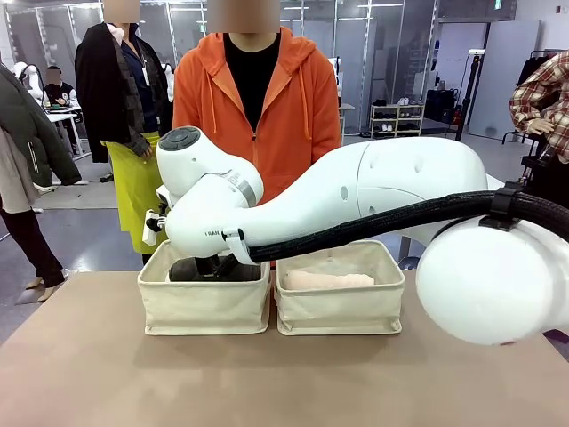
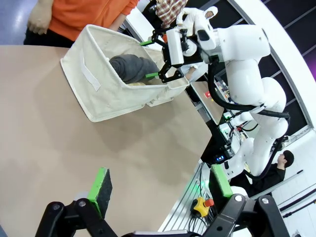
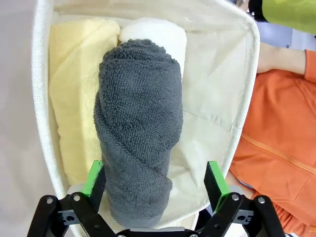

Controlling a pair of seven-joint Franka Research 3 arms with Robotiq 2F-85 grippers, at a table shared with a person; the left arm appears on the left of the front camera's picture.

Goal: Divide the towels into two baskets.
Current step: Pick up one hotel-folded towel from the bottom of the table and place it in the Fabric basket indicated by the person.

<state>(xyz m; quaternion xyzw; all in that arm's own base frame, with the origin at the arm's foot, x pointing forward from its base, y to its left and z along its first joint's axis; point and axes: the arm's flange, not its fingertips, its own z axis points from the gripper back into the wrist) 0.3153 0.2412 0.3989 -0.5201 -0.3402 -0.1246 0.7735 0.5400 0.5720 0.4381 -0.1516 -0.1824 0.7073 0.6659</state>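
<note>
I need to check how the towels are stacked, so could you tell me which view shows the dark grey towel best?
The right wrist view: the dark grey towel lies on the yellow and white ones, between open fingers. The front view hides most of it behind the arm; the left wrist view shows one end.

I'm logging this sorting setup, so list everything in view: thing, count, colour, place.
Baskets: two, cream, side by side at the table's far edge: left basket, right basket.
Dark grey towel: one, in the left basket, on top of the other two.
Pale yellow towel: one, left basket, under and beside the grey one.
White towel: one, left basket, partly under the grey one.
Pale pink towel: one, alone in the right basket.
Table: one, tan.
Person: orange hoodie, behind the baskets.
Right gripper: open, over the left basket.
Left gripper: open, above the table.
</note>
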